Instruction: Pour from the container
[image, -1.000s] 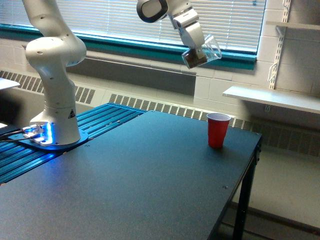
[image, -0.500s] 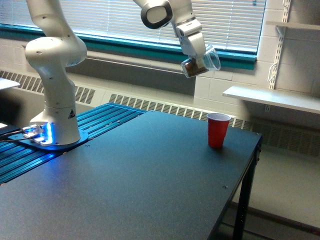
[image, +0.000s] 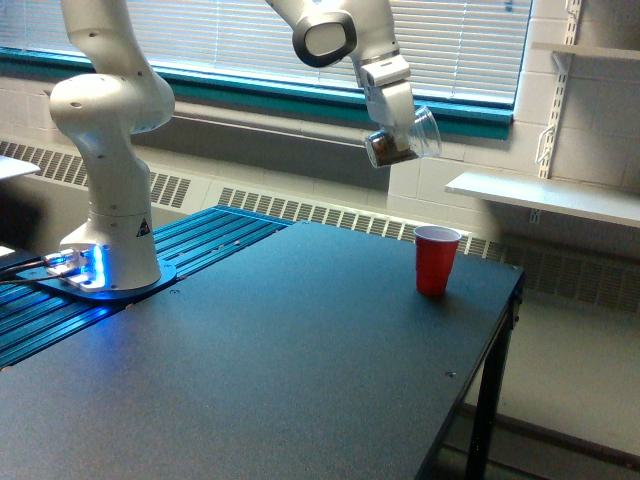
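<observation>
Tool (image: 397, 130) clamps the tilted container (image: 403, 141) above the red cup (image: 435, 260). Pouring seems unstarted; next, align over the cup and tip further.

Clear container (image: 405, 140) (brown inside); red cup (image: 435, 260); white arm (image: 110, 120).

arm's upper links (image: 95, 25) cut off at top edge, tool (image: 398, 125) fingertips hidden behind container (image: 404, 138)

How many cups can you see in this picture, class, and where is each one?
2. A clear container with dark contents is tilted in the gripper above the table. A red cup stands upright near the table's far corner. None looks hidden.
</observation>
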